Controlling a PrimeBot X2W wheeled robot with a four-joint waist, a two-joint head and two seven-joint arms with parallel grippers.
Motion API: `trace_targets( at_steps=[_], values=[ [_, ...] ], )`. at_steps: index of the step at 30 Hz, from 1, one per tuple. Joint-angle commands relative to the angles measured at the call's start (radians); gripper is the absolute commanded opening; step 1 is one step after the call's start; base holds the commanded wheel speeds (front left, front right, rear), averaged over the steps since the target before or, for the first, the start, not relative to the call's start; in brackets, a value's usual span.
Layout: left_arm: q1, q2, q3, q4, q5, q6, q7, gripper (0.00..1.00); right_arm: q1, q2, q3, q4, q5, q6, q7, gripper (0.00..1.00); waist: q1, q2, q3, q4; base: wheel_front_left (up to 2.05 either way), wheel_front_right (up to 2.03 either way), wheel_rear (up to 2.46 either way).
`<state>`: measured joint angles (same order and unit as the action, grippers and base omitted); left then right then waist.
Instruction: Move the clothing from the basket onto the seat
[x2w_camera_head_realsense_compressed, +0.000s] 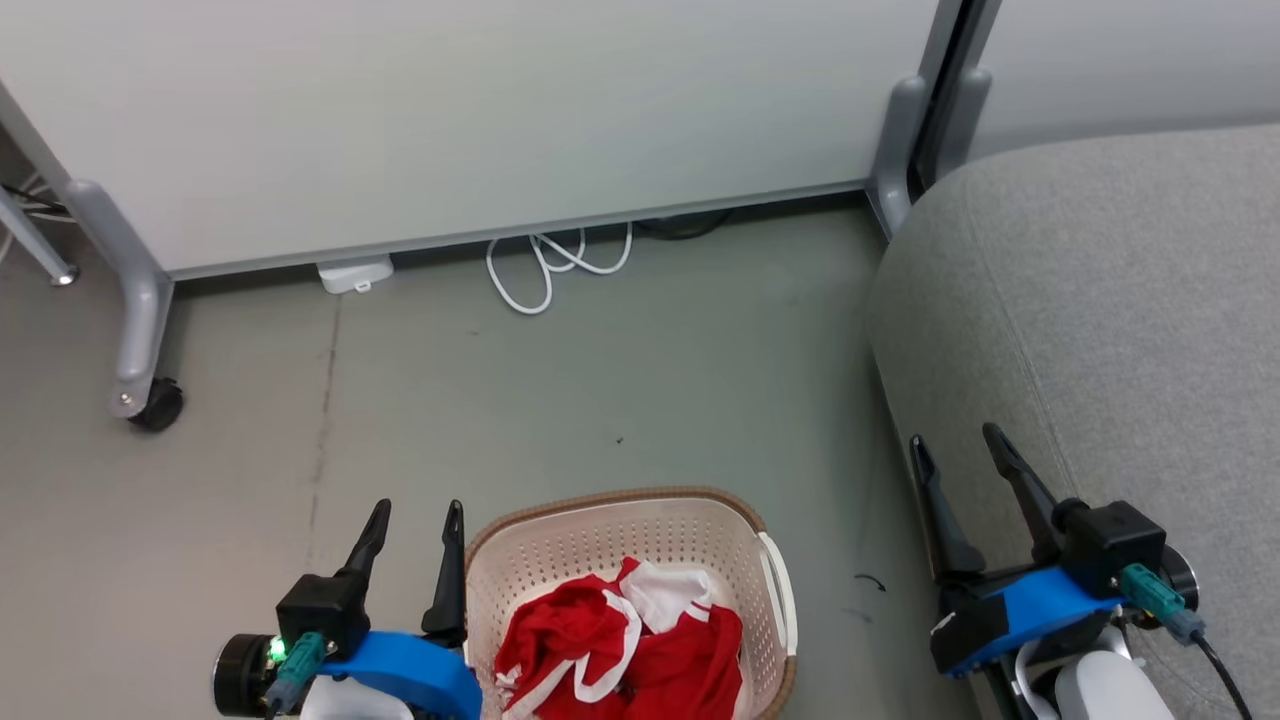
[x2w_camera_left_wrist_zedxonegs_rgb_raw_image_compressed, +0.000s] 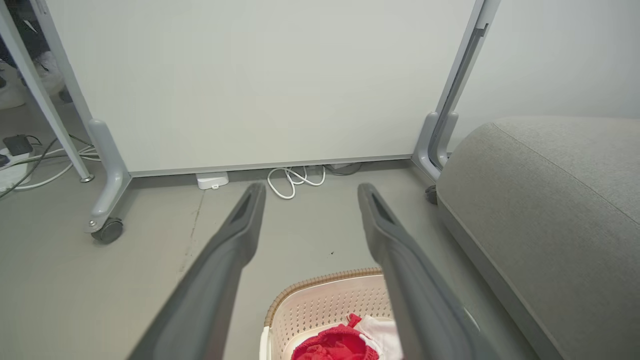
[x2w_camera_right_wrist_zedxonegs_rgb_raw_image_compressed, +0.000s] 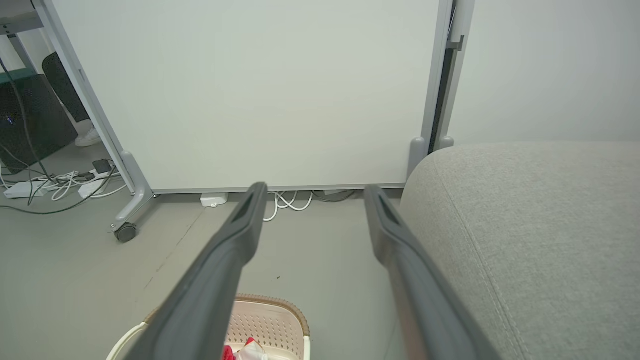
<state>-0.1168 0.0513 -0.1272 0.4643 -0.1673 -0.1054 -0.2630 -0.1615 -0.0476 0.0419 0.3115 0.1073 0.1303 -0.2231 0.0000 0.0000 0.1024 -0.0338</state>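
Two red sports garments with white stripes and panels, the clothing (x2w_camera_head_realsense_compressed: 640, 650), lie crumpled together inside the cream-white laundry basket (x2w_camera_head_realsense_compressed: 600, 497). The basket stands on the grey floor (x2w_camera_head_realsense_compressed: 600, 380) at the bottom of the head view, showing its brown woven-look rim and one white handle (x2w_camera_head_realsense_compressed: 778, 580).

The robot's left gripper (x2w_camera_head_realsense_compressed: 419, 505) hangs just beside the basket's left wall, its two dark fingers spread apart and holding nothing. Whether the nearer finger touches the rim cannot be told. The right gripper (x2w_camera_head_realsense_compressed: 952, 435) sits on the basket's other side, well apart from it, at the near edge of the light-grey upholstered seat (x2w_camera_head_realsense_compressed: 1120, 300). Its fingers are likewise parted and empty.

The seat, with a rounded corner and a stitched seam, stands to the right of the basket, with a strip of floor between them. Behind, a pale partition panel (x2w_camera_head_realsense_compressed: 450, 120) rises on grey legs, one ending in a black caster (x2w_camera_head_realsense_compressed: 158, 405). A looped white cable (x2w_camera_head_realsense_compressed: 550, 265) and a small white box (x2w_camera_head_realsense_compressed: 354, 273) lie at its foot.

In the left wrist view, the basket's far rim and the red fabric show between the open fingers at the lower edge. The right wrist view takes in more cables and a power strip (x2w_camera_right_wrist_zedxonegs_rgb_raw_image_compressed: 20, 189) on the floor beyond the panel's left leg.
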Motion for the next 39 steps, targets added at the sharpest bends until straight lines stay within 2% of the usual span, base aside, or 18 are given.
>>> trace_targets(
  at_steps=[1,13,22,30,39],
  values=[
    [-0.027,0.001,-0.006,0.013,-0.003,-0.005,-0.003,1.00,-0.018,-0.005,0.003,-0.005,0.003,0.001,-0.008,1.00,0.0000,0.0000,0.043,-0.032,0.00,0.00,0.00],
    [-0.200,0.040,-0.079,0.274,-0.027,-0.024,0.023,1.00,-0.110,-0.004,0.072,-0.021,0.037,0.001,-0.026,1.00,0.0000,0.0000,0.266,-0.168,0.00,0.00,0.00],
    [-0.325,0.070,-0.127,0.478,-0.053,-0.028,0.097,1.00,-0.160,-0.004,0.131,-0.022,0.089,0.001,-0.042,1.00,0.0000,0.0000,0.406,-0.254,0.00,0.00,0.00],
    [-0.417,0.093,-0.169,0.600,-0.079,-0.025,0.137,1.00,-0.180,-0.003,0.151,-0.048,0.126,0.001,-0.043,1.00,0.0000,0.0000,0.496,-0.310,0.00,0.00,0.00],
    [-0.481,0.130,-0.195,0.678,-0.069,-0.015,0.127,1.00,-0.190,-0.003,0.173,-0.076,0.161,0.001,-0.043,1.00,0.0000,0.0000,0.559,-0.350,0.00,0.00,0.00]
  ],
)
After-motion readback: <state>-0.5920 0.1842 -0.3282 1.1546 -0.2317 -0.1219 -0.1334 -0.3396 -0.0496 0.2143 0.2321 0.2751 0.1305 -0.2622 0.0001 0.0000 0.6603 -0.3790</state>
